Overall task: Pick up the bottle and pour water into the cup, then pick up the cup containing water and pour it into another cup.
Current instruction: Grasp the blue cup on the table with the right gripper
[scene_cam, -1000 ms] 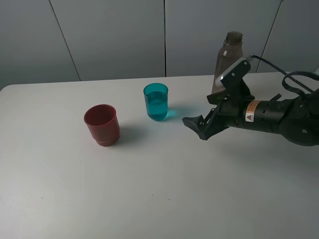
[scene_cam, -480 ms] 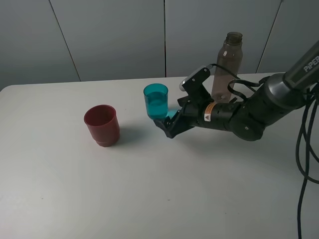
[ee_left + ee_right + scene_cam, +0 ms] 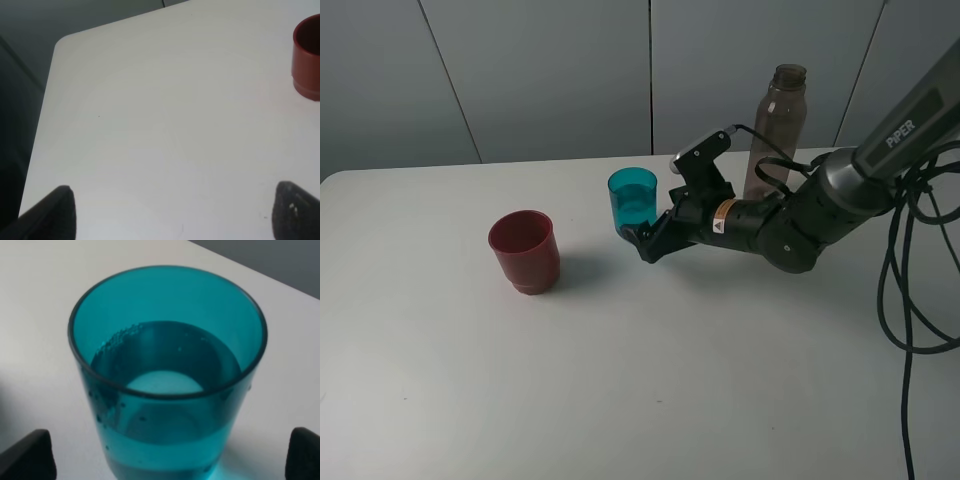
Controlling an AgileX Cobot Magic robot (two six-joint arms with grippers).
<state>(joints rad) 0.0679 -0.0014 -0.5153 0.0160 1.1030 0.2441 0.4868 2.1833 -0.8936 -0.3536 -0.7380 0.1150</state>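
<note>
Near the middle of the surface (image 3: 670, 380), the teal cup (image 3: 634, 203) stands upright, mouth up, part full of water (image 3: 165, 382), between the spread fingertips (image 3: 25, 455) of the right pincer (image 3: 648, 236); the left pincer (image 3: 170, 212) gapes wide too.

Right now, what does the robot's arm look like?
The right arm is black and chunky, with a grey upper part bearing white letters. A small orange-and-white warning sticker sits near the wrist, black cables loop behind it, and the gripper is black too.
</note>
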